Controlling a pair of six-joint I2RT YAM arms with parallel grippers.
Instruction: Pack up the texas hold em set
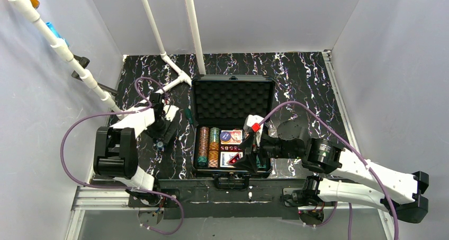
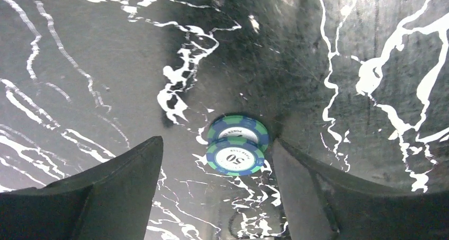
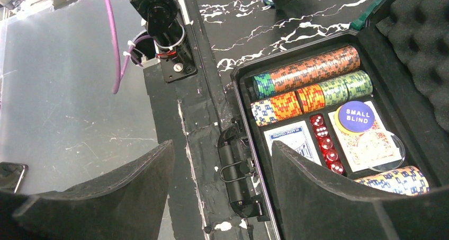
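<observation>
The black case (image 1: 197, 168) lies open at mid-table with its foam lid (image 1: 233, 98) laid back. Inside are rows of striped chips (image 3: 312, 68), a blue card deck (image 3: 290, 138), red dice (image 3: 324, 139) and a "SMALL BLIND" button (image 3: 356, 116). My right gripper (image 3: 222, 143) is open and empty above the case's front edge and handle (image 3: 233, 168); it also shows in the top view (image 1: 249, 156). My left gripper (image 2: 217, 141) is open, its fingers either side of two overlapping blue-green chips (image 2: 235, 156) on the table left of the case (image 1: 159, 143).
A small green-handled tool (image 1: 188, 114) lies by the case's left wall. White pipes (image 1: 159, 38) run along the back and left. The black front rail (image 3: 190, 123) and an arm base (image 3: 161, 17) sit at the near edge.
</observation>
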